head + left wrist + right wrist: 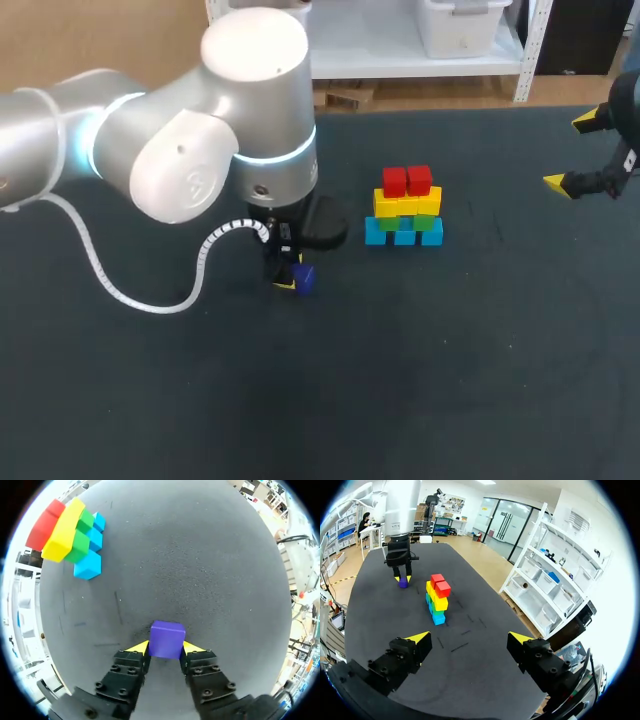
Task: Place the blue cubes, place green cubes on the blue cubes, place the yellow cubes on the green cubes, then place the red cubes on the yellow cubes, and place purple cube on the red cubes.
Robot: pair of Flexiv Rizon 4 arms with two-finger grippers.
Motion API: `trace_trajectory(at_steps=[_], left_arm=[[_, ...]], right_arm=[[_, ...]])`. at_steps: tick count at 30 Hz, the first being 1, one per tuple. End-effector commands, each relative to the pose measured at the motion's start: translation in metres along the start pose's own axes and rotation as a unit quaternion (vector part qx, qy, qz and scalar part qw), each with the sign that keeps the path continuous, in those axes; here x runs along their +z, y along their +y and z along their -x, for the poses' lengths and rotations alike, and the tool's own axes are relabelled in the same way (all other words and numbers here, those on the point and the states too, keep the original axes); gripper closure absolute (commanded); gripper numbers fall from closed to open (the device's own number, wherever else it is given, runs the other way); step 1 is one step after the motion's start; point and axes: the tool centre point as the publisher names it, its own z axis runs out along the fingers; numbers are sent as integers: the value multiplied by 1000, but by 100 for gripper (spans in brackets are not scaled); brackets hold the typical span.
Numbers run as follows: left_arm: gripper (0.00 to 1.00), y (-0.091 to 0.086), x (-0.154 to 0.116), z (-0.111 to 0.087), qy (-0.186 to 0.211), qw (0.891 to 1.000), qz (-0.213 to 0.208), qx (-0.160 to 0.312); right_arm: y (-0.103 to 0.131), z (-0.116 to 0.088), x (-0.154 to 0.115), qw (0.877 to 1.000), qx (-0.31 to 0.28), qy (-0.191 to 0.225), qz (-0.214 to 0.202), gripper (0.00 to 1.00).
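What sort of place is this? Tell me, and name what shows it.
Probably a robot manipulation test bench. A dark table carries a stack of coloured cubes. Two robot arms work it: the left gripper is shut on a purple cube, and the right gripper is open.

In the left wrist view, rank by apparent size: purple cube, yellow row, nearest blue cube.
1. The yellow row and the purple cube look about alike, so they are not ranked. The purple cube sits closest to the camera.
2. The nearest blue cube looks smallest.
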Motion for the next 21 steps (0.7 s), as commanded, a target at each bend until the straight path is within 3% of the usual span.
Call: trace_trajectory(at_steps=[1,15,21], left_arm=[[100,4,-3,1,5,1000,-6,0],[100,0,-18,-2,21,999,16,-21],[100,2,-35,-12,22,997,31,-64]], right_arm=[[2,1,1,1000,0,2,-4,0],[2,1,1,1000,0,2,-4,0],[2,1,1,1000,0,2,-4,0]])
